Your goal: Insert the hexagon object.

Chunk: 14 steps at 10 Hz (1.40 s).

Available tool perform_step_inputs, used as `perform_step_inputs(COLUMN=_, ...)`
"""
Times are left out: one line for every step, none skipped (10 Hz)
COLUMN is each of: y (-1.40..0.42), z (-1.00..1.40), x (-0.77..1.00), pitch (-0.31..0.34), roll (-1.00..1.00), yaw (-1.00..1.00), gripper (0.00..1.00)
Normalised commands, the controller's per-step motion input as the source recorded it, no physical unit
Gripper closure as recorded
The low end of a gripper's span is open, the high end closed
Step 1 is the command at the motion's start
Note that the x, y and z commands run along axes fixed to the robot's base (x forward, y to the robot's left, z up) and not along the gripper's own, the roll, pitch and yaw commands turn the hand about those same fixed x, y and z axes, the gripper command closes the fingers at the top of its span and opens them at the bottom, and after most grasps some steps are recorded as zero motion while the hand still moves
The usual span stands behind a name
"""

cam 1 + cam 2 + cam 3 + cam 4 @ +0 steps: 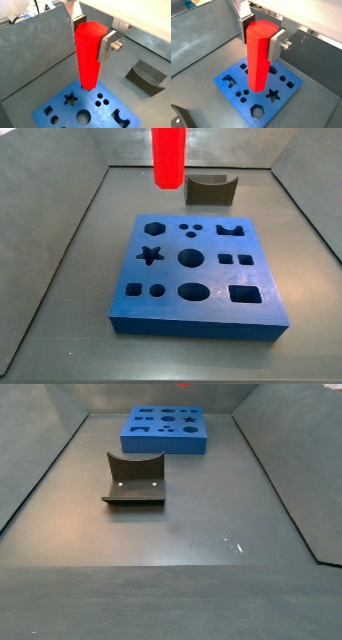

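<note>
In both wrist views I see the gripper (93, 44) closed on the hexagon object (88, 55), its jaws pressed against the upper part of the red rod. The silver fingers (109, 44) show at the rod's side. The rod hangs upright, its lower end above the blue block (93, 107), apart from it as far as I can tell, near the star-shaped hole. In a wrist view the dark notched block (147, 76) sits on the grey surface (40, 70) at the right of the frame, apart from the blue block.

In a wrist view, the hexagon object (258, 55) in the gripper (263, 42) hangs over the middle of the blue block (238, 82).

In a side view the hexagon object (168, 156) comes down from the top edge, upper centre, well above the blue block (201, 278); the dark notched block (210, 190) stands behind it. The jaws are out of frame there.

In a side view the blue block (166, 430) lies at top centre and the dark notched block (135, 479) nearer me, left of centre.
</note>
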Motion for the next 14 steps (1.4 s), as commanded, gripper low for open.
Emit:
perform_step_inputs(y=0.28, z=-0.57, x=-0.38, pitch=0.000, roll=-0.11, yaw=-0.61, gripper=1.00)
perform_step_inputs(y=0.40, z=-0.54, x=-0.51, pitch=0.000, roll=-0.12, yaw=-0.46, gripper=1.00)
perform_step_inputs(y=0.45, z=-0.52, x=-0.57, pitch=0.000, roll=-0.16, yaw=-0.37, gripper=1.00)
perform_step_inputs(y=0.38, z=-0.58, x=-0.54, pitch=0.000, roll=-0.28, yaw=-0.35, gripper=1.00)
perform_step_inputs(y=0.25, z=-0.47, x=-0.43, pitch=-0.086, roll=-0.34, yaw=-0.39, gripper=1.00)
perform_step_inputs(y=0.14, z=-0.29, x=-0.23, pitch=-0.149, roll=-0.41, yaw=-0.45, gripper=1.00)
perform_step_inputs(y=0.13, z=-0.36, x=0.19, pitch=0.000, roll=-0.35, yaw=-0.55, gripper=1.00)
perform_step_inputs(y=0.00, z=-0.42, x=0.19, pitch=0.007, roll=-0.28, yaw=-0.71, gripper=1.00)
perform_step_inputs(y=0.00, z=-0.27, x=0.15, pitch=0.000, roll=-0.17, yaw=-0.86, gripper=1.00)
perform_step_inputs(y=0.00, z=-0.24, x=0.28, pitch=0.019, roll=-0.11, yaw=-0.86, gripper=1.00)
perform_step_inputs(y=0.00, z=-0.13, x=0.37, pitch=0.021, roll=0.00, yaw=-0.57, gripper=1.00)
perform_step_inputs(y=0.00, z=-0.11, x=0.28, pitch=0.020, roll=0.00, yaw=-0.35, gripper=1.00)
perform_step_inputs(y=0.00, z=-0.18, x=0.41, pitch=0.041, roll=0.00, yaw=-0.30, gripper=1.00)
perform_step_inputs(y=0.00, z=-0.30, x=0.44, pitch=0.074, roll=0.00, yaw=-0.19, gripper=1.00)
